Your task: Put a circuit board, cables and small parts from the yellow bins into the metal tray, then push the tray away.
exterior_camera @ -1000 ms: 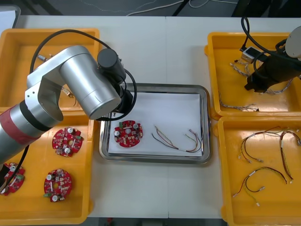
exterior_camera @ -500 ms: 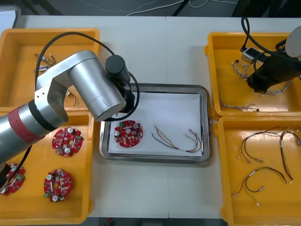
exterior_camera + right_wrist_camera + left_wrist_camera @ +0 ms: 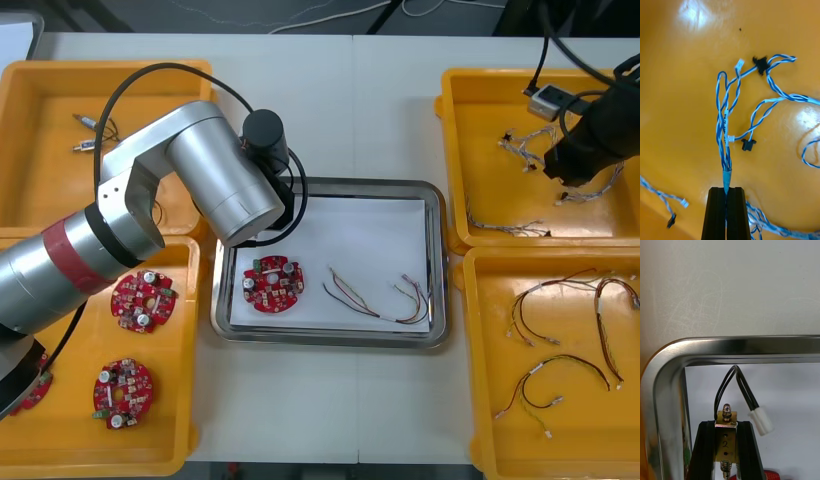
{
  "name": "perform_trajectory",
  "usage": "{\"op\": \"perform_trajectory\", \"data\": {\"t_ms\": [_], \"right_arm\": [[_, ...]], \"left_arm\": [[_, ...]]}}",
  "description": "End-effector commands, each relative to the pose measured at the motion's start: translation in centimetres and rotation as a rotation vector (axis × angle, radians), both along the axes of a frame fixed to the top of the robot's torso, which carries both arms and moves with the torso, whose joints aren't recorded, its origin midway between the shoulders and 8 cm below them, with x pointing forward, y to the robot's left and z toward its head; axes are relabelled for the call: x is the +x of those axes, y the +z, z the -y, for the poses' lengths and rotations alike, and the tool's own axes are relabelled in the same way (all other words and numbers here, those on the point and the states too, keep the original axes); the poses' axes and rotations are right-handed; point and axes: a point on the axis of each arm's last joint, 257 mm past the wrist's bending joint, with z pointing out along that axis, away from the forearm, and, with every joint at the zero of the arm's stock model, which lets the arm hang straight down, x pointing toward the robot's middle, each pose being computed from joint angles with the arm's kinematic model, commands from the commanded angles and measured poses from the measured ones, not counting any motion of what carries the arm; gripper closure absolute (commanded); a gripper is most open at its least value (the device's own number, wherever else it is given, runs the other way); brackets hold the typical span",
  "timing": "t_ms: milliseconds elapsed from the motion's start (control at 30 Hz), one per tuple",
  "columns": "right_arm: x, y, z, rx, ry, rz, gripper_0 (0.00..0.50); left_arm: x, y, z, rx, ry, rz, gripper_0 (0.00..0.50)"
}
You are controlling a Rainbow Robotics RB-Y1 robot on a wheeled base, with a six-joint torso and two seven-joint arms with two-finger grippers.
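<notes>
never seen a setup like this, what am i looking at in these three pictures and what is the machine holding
This is a robot with two arms, each ending in a two-finger claw. The wide picture looks down from above on a light table: yellow bins at both sides, a metal tray between them. The tray holds a round red circuit board and a red and yellow cable. More boards lie in the near left bin, more cables in the right bins. The two tall pictures come from cameras on the wrists. One shows the left claw shut on a small metal part with a black wire and white plug, just inside the tray's corner. The other shows the right claw pinching a twisted blue and white cable in the far right bin.
</notes>
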Motion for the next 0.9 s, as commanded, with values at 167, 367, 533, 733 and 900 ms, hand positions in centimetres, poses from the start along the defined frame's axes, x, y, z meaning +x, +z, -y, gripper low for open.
{"op": "perform_trajectory", "data": {"t_ms": [167, 367, 533, 733, 900], "right_arm": [[-0.5, 9.2, 1.3, 0.055, -0.031, 0.078, 0.500], [-2.5, 10.7, 1.6, 0.063, -0.024, 0.040, 0.500], [-3.9, 11.7, 1.7, 0.052, -0.015, 0.015, 0.500], [-5.5, 12.6, 2.4, 0.034, -0.026, -0.015, 0.500], [-6.5, 13.3, 3.2, 0.013, -0.049, -0.028, 0.500]], "left_arm": [[0.7, 1.9, 2.9, -0.048, 0.004, 0.050, 0.500], [0.7, 1.8, 2.8, -0.044, 0.006, 0.051, 0.500], [0.8, 1.6, 2.4, -0.037, 0.013, 0.051, 0.500], [0.9, 1.2, 2.2, -0.036, 0.013, 0.054, 0.500], [0.9, 1.2, 2.2, -0.036, 0.013, 0.053, 0.500]]}}
